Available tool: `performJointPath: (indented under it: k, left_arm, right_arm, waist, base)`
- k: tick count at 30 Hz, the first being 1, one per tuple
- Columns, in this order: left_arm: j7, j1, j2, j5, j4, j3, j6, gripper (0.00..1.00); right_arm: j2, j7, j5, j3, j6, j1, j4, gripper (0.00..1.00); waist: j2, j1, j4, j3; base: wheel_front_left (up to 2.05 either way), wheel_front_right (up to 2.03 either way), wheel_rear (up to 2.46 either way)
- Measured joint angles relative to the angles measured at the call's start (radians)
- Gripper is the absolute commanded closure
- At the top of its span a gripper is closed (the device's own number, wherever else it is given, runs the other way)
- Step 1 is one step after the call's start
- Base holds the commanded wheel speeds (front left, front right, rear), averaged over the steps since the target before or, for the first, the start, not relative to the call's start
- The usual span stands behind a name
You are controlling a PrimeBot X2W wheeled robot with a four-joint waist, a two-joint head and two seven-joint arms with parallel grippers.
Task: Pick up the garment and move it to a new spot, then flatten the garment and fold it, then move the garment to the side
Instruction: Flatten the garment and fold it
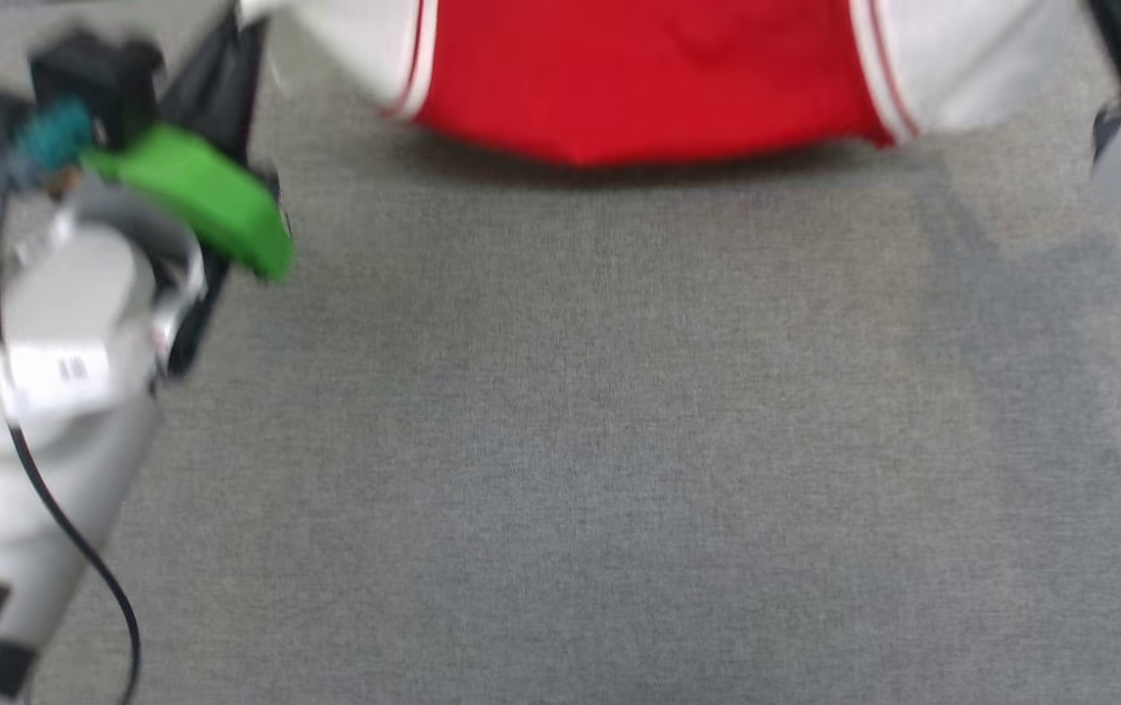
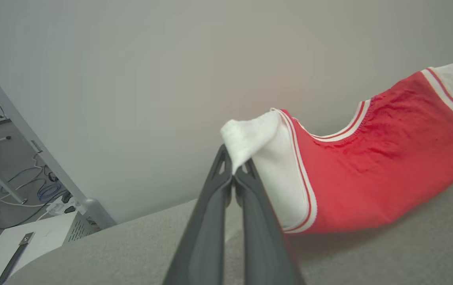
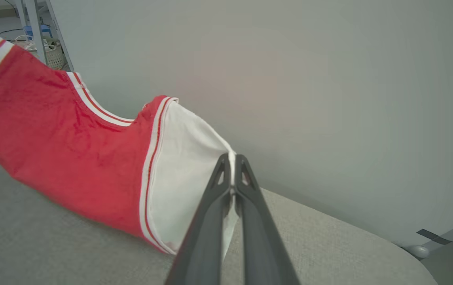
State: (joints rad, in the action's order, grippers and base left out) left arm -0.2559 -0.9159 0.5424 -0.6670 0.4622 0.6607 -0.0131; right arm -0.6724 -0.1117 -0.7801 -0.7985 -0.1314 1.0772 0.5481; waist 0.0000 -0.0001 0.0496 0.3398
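1. The garment (image 1: 648, 78): red body, white sleeves, striped trim. It hangs spread sideways over the far part of the grey tabletop (image 1: 560, 441), collar uppermost, and casts a shadow on the tabletop. Whether its lower edge touches the tabletop cannot be told.
2. The left gripper (image 2: 234, 174): raised above the tabletop, fingers pressed together, tips pinching the edge of one white sleeve (image 2: 277, 174). The red body stretches away from it.
3. The right gripper (image 3: 232, 166): also above the tabletop, fingers pressed together on the edge of the other white sleeve (image 3: 186, 174).
4. The left forearm (image 1: 51, 392): pale, blurred, with a green cover (image 1: 198, 196), over the tabletop's left side.
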Motion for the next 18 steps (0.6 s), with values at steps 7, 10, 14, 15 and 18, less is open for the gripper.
performJointPath:
  k: [7, 10, 14, 15, 18]
  left_arm:
    - [0.000, 0.334, 0.038, -0.047, -0.088, -0.028, 0.053, 1.00]
    - [0.000, 0.447, 0.046, -0.056, -0.097, -0.026, 0.075, 1.00]
    - [0.000, 0.560, 0.042, -0.067, -0.101, -0.038, 0.094, 1.00]
    - [0.000, 0.588, 0.041, -0.068, -0.101, -0.047, 0.099, 1.00]
    - [0.000, 0.656, 0.041, -0.080, -0.101, -0.059, 0.107, 1.00]
  right_arm:
    - [-0.025, 0.003, -0.018, 0.011, 0.000, -0.315, -0.104, 1.00]
    - [-0.025, 0.015, -0.018, 0.020, 0.000, -0.435, -0.123, 1.00]
    - [-0.021, 0.026, -0.018, 0.046, 0.000, -0.575, -0.137, 1.00]
    - [-0.020, 0.028, -0.018, 0.059, 0.000, -0.610, -0.139, 1.00]
    - [-0.016, 0.028, -0.023, 0.100, 0.000, -0.710, -0.144, 1.00]
  waist:
    - [0.0001, 0.0000, -0.006, -0.098]
    - [0.0000, 0.0000, -0.013, -0.136]
    - [0.0000, 0.0000, -0.024, -0.183]
    - [0.0001, 0.0000, -0.027, -0.196]
    - [0.0000, 0.0000, -0.032, -0.229]
  base:
    - [0.00, 0.00, 0.00]
    - [0.00, 0.00, 0.00]
    - [0.00, 0.00, 0.00]
    - [0.00, 0.00, 0.00]
    - [0.00, 0.00, 0.00]
